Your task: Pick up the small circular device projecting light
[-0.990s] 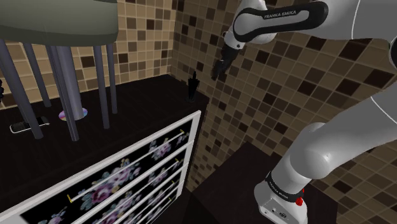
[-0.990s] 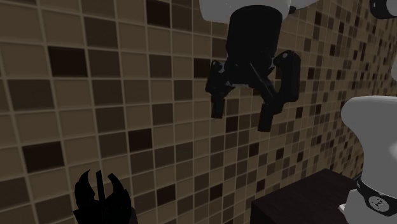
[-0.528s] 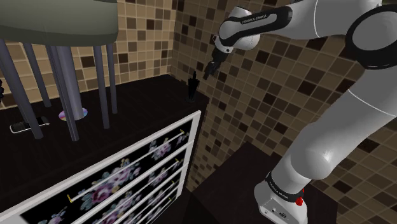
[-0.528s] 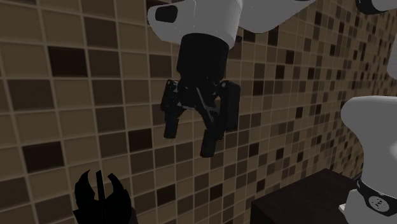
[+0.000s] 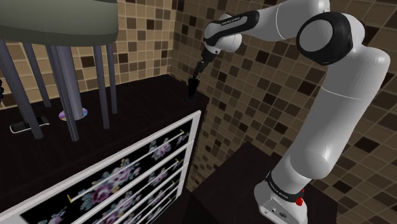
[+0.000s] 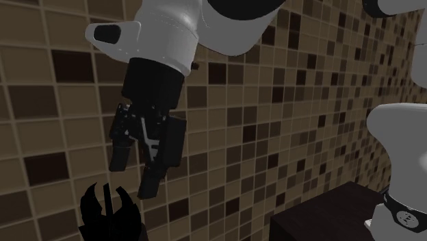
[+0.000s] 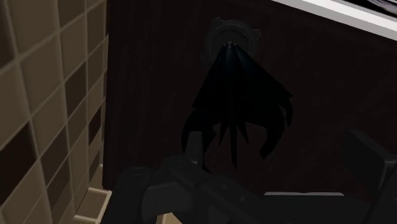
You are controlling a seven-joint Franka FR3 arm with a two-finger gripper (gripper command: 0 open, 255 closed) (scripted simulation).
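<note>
My hand (image 6: pixel 131 179) is coming across fast; a second ago it hung high and off to the second exterior view's right, and now it has swung over and dropped until its fingertips hover just above the black device (image 6: pixel 106 212); fingers spread wide the whole way, nothing between them, and the hand now leans instead of hanging straight; in the wrist view I'm looking right down on the thing, a round toothed ring with a dark cone fanning out of it into claw-like prongs; it stands where it stood, untouched, at the corner of the dark bench (image 5: pixel 140 108) hard by the tiled wall (image 5: pixel 267 83), above the flowered drawer fronts (image 5: pixel 127 168); in the shoulder view my forearm has reached over toward that corner too; so the approach is nearly finished, I judge; what's left is a short descent, getting the fingers either side of the body and not onto those prongs, then the squeeze and the lift.
</note>
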